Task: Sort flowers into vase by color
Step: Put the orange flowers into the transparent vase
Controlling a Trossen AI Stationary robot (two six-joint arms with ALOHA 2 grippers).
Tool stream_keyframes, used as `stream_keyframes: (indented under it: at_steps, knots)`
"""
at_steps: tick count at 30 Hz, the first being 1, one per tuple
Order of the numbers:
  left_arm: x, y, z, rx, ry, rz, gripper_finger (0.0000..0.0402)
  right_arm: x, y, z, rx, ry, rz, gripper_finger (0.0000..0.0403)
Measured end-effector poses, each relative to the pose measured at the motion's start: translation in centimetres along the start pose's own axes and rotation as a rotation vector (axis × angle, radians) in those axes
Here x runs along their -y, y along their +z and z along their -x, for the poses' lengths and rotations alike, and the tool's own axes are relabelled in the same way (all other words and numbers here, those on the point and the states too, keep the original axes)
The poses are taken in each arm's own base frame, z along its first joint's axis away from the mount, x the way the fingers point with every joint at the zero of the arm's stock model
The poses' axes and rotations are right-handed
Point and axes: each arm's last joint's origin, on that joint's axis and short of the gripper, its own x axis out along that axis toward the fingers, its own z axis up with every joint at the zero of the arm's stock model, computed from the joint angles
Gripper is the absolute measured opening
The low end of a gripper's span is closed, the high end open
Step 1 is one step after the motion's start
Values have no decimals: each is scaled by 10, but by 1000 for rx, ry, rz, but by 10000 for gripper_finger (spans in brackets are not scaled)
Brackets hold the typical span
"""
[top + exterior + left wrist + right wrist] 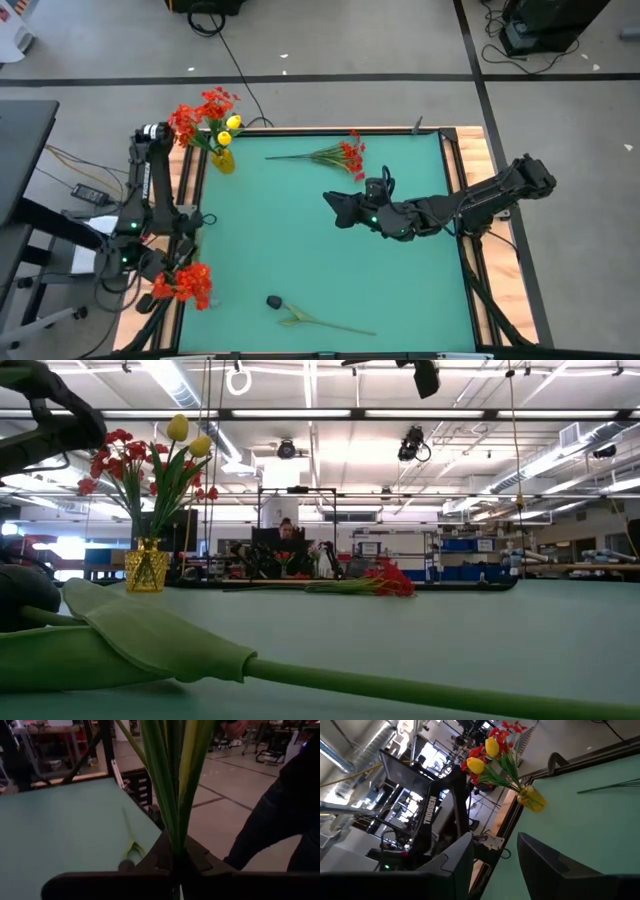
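High view, near edge: a tulip stem (325, 322) lay on the green table (300, 230), well apart from the vase (223, 160).
Left gripper (178, 272): off the table's near-left corner, clamped on a red spray (187, 283).
Right gripper (338, 206): stretched high over mid-table, fingers apart, empty.
Far edge: a second red spray (335, 155) lay right of the vase.
Vase: far-left corner, holding red and yellow blooms.

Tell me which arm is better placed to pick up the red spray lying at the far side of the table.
Probably the right. Its tool is open and empty over the mat, fairly near the red spray. The left tool is shut on a red bunch at the near left edge.
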Motion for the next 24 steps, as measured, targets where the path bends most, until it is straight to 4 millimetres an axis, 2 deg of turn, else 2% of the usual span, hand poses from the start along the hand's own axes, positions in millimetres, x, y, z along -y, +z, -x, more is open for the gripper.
stream_keyframes:
  at_steps: [6, 9, 12, 16, 24]
  knots:
    - [-3, -18, -2, -20, 18, 16, 10, -1, 0, 0, 1, 11, -11, 160]
    - [-3, -17, -2, -16, 17, 28, 14, -2, 1, 0, 3, 20, -21, 160]
    - [-2, -16, -2, -10, 9, 62, 35, -3, 1, 0, 3, 30, -30, 160]
    - [1, -14, -2, -18, -53, 82, 60, -4, 1, 0, -1, 37, -35, 160]
    - [4, -11, -2, -14, -128, 126, 83, -4, 1, 0, -7, 42, -41, 160]
